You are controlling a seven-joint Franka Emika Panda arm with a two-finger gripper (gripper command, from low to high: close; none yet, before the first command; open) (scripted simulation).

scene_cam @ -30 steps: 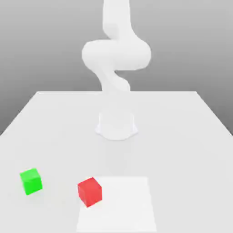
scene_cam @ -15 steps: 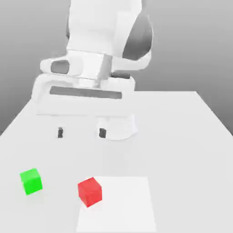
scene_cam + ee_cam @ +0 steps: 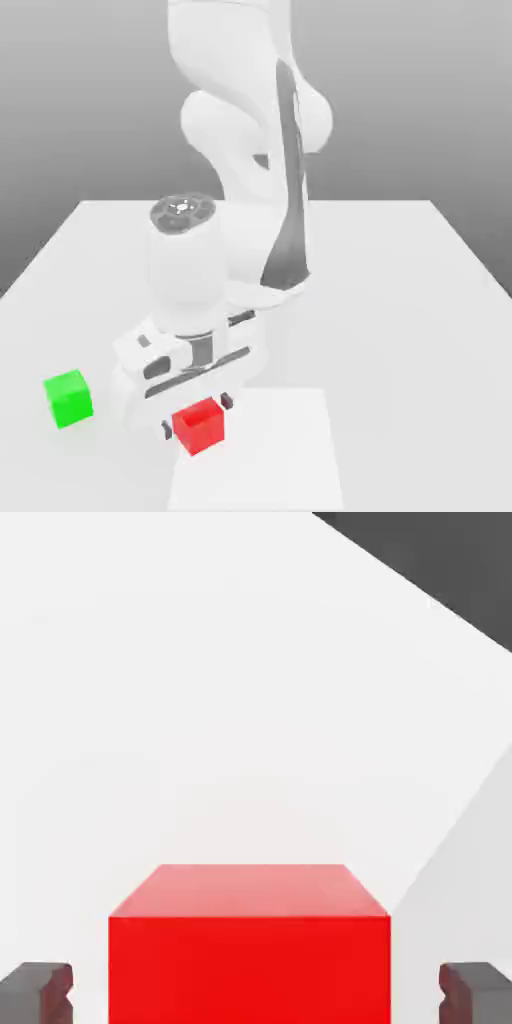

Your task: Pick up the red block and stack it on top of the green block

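With the white arm (image 3: pixel 190 270) reaching down over the bench (image 3: pixel 400 320), here's the red block (image 3: pixel 199 427), right between the jaws! They're open, one fingertip (image 3: pixel 227 401) to either side, and the hand view shows clear gaps beside the block. It's a small cube, plain and sharp-edged, sitting across the far-left edge of a bright white patch (image 3: pixel 275 450), by the exterior view's left and right. From outside, its upper face carries a darker red area; up close in the hand view, one face is a full, flat red and the other a softer, pinkish red.

Now the exterior view adds the green block (image 3: pixel 69 398), well apart over to the left, bright lime with a lighter top, turned at an angle on the bench. The hand view answers with a dark grey area (image 3: pixel 440 567) cutting across one corner, and I can't tell what that is.

And the surface? Pale, smooth, almost white, narrowing towards its far edge. Behind it, the room is a plain grey backdrop (image 3: pixel 430 100), lighter up high, darker lower down.
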